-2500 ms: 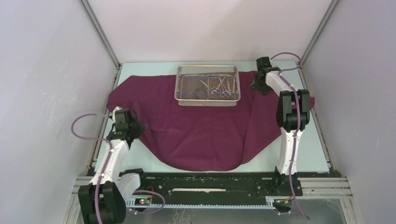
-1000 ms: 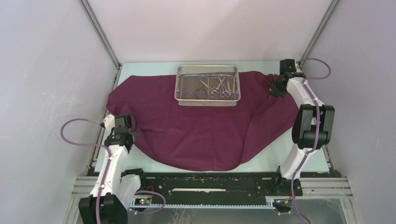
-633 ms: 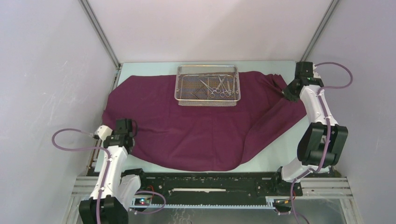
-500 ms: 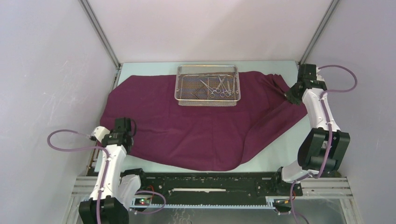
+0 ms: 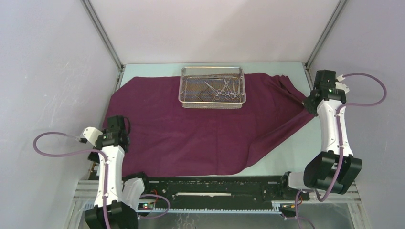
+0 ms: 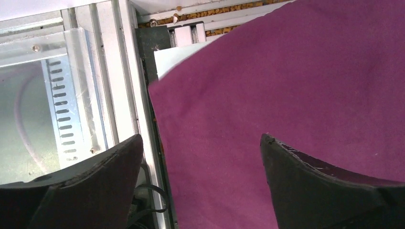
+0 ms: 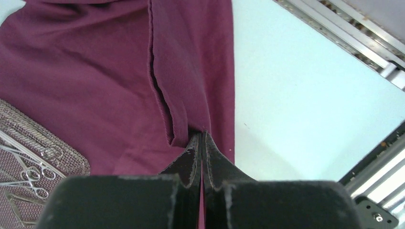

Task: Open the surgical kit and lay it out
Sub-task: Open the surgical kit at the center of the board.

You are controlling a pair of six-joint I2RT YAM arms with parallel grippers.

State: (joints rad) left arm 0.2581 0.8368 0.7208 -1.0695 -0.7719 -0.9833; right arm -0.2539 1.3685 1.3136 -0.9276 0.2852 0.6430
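Observation:
The maroon cloth (image 5: 200,129) of the surgical kit lies spread over the table. On its far part stands the wire-mesh tray (image 5: 212,106), and several steel instruments (image 5: 222,88) lie inside. My left gripper (image 5: 118,123) hovers open over the cloth's left edge (image 6: 286,71). Nothing is between its fingers (image 6: 114,167). My right gripper (image 5: 310,102) is shut on a fold at the cloth's right edge (image 7: 179,129), and a sliver of cloth shows between its fingers (image 7: 191,157). The right wrist view catches the tray's corner (image 7: 52,148) and ring handles (image 7: 28,174) at lower left.
Pale table surface (image 5: 286,148) shows at the near right, beside the cloth. An aluminium frame rail (image 6: 126,71) runs right beside the cloth's left edge. Another rail (image 7: 344,28) borders the table on the right. Grey walls close in on both sides and the back.
My left gripper has opened and let go of the cloth after drawing its left edge outward and nearer. My right gripper, now shut, has pulled the right edge outward to the right.

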